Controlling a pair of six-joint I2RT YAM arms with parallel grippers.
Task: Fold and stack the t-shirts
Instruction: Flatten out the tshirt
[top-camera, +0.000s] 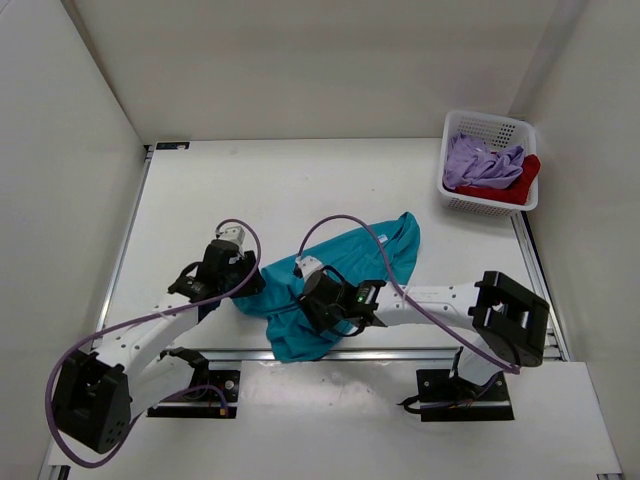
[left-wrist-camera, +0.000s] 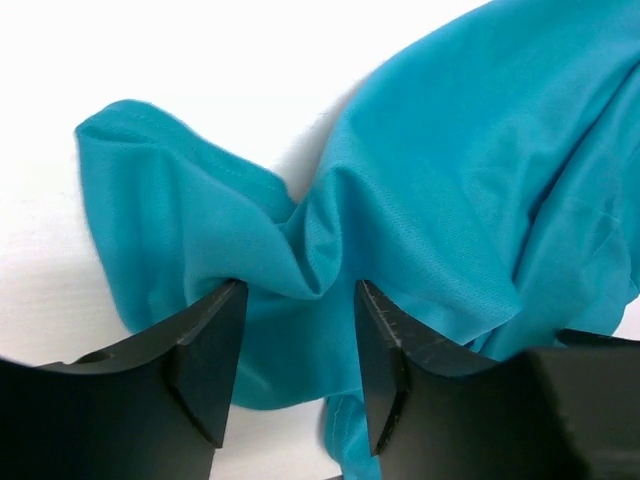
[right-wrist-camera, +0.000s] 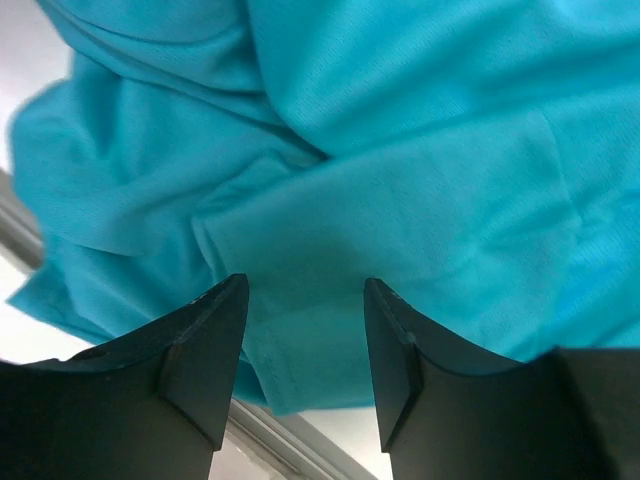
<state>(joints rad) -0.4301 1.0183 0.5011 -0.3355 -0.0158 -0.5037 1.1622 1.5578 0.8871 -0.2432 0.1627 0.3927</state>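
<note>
The blue shirt (left-wrist-camera: 450, 200) is bunched up between the left claw's (left-wrist-camera: 297, 295) tips and fills the room under the right claw (right-wrist-camera: 305, 290). Past the shirt, the table (top-camera: 300, 180) is bare but for the basket of clothes. The basket (top-camera: 487, 205) stands far from both claws.

Finding: no text, brand, number or sign is legible in any view.

One candidate noted: a small dark tag (top-camera: 172, 146) at the 10 o'clock corner of the table (top-camera: 300, 180), seen from the top camera. Its markings are too small to read.
</note>
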